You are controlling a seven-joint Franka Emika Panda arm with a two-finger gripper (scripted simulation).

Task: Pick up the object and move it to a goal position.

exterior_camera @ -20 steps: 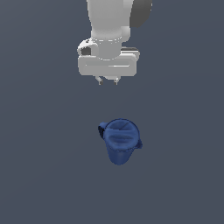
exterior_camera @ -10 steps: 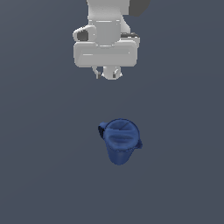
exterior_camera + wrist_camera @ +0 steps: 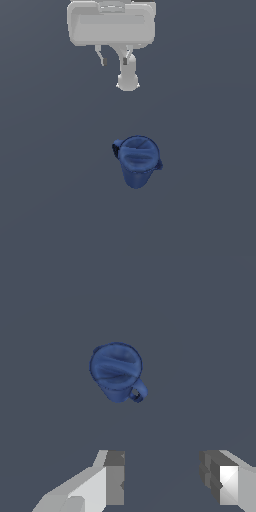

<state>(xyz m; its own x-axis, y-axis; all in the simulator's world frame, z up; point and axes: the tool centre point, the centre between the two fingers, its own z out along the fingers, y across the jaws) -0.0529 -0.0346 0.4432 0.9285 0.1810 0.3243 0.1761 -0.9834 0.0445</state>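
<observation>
The object, a dark blue jug (image 3: 137, 161) with a loop handle and a small spout, stands upright on the grey floor in the middle of the exterior view. The wrist view looks down into its round mouth (image 3: 116, 370), with the handle on one side. My gripper (image 3: 115, 60) hangs well above and behind the jug, near the exterior view's top. Its two fingers (image 3: 115, 476) are spread wide apart with nothing between them. It is open and touches nothing.
A plain dark grey surface (image 3: 50, 200) surrounds the jug. No other object shows in either view.
The gripper has risen toward the exterior view's top; its fingers still show side by side. The jug has not moved.
</observation>
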